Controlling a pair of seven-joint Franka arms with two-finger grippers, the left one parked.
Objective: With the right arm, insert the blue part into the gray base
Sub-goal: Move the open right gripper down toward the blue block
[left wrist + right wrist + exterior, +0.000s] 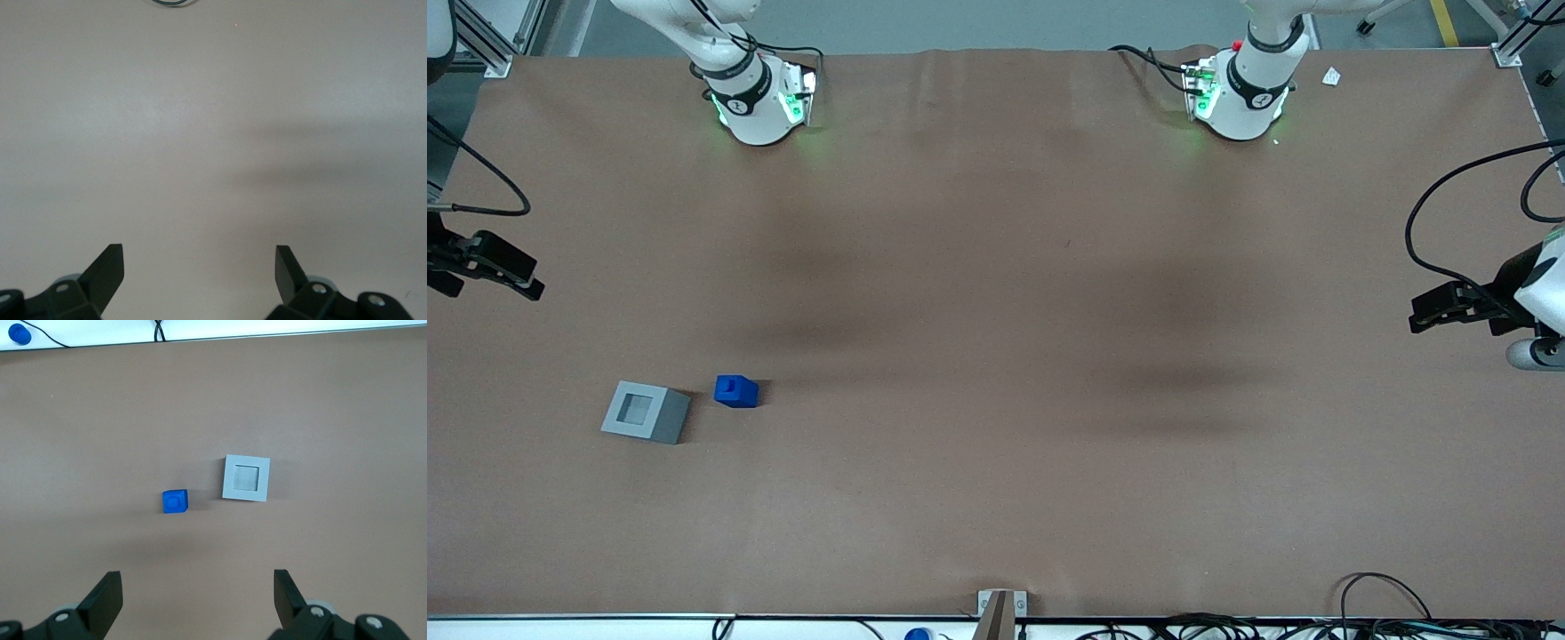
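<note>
Brown tabletop point(996, 498) carries blue part point(735, 391) just beside gray base point(646, 412), lower left of front frame. Pincer point(198, 597) high above, open, w/ nothing held; insertion not begun.

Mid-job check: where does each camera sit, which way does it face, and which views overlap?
Front view: high, facing both arm bases; blue part beside gray base; right gripper at the table edge.
Right wrist view: looks down between open gripper fingers at blue part, gray base; shared with front.
Left wrist view: bare table, own fingers.
</note>
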